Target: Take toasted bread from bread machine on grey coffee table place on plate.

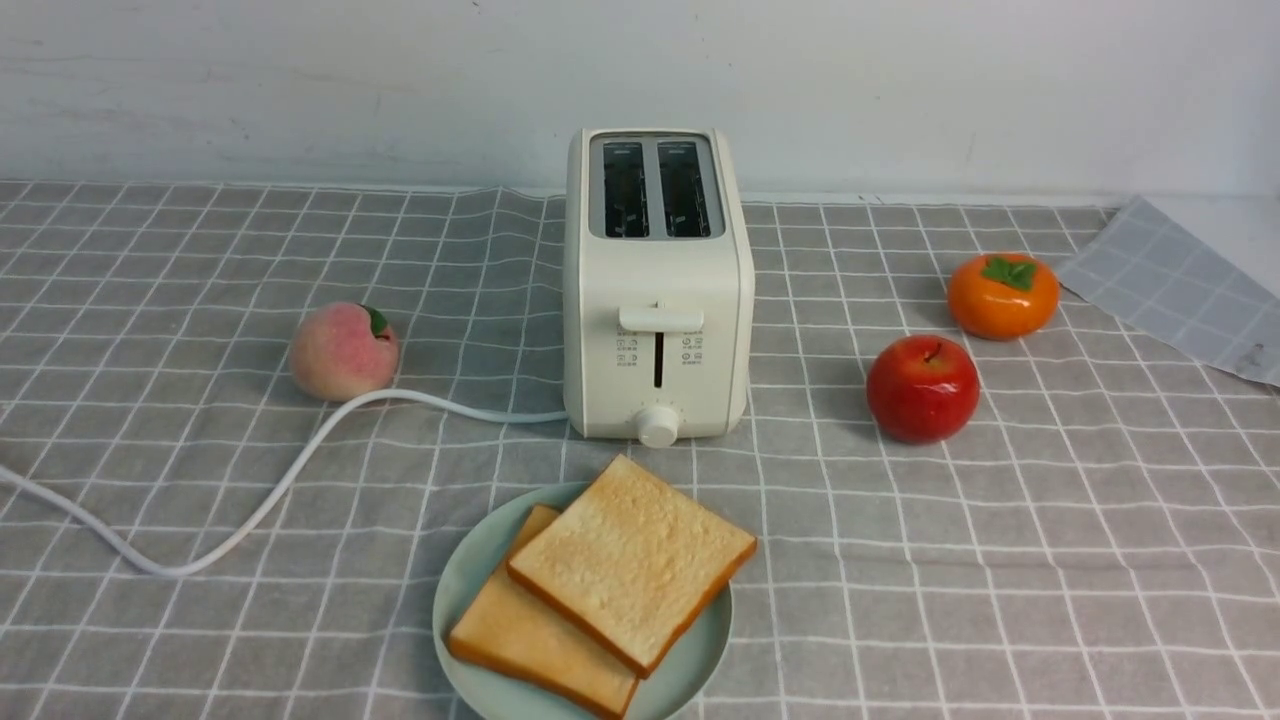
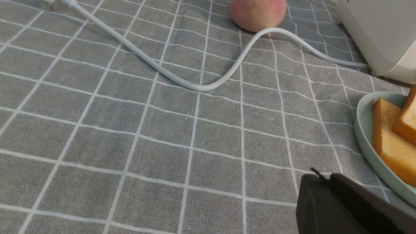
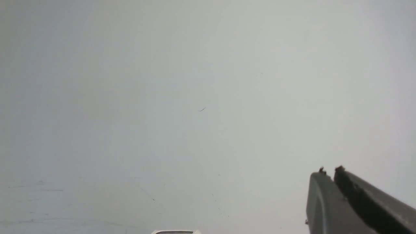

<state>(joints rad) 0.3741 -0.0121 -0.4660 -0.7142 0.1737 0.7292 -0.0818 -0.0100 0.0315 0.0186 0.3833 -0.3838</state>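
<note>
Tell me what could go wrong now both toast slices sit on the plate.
The top slice pokes past the plate rim, so a bump might slide it onto the cloth. The white cord loops across it near the left gripper; a low sweep could snag it and tug the toaster.

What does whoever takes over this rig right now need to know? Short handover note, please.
Left pincer: shut, empty, close over the grey coffee table, near the plate.
Right pincer: shut, empty, pointed at the wall above the toaster.
Toast: both slices are on the plate in front of the toaster, with the top slice lying across the bottom slice.
Done: both slots are empty and the toast is plated.
Left: nothing apparent. Neither arm shows in the front view.
</note>
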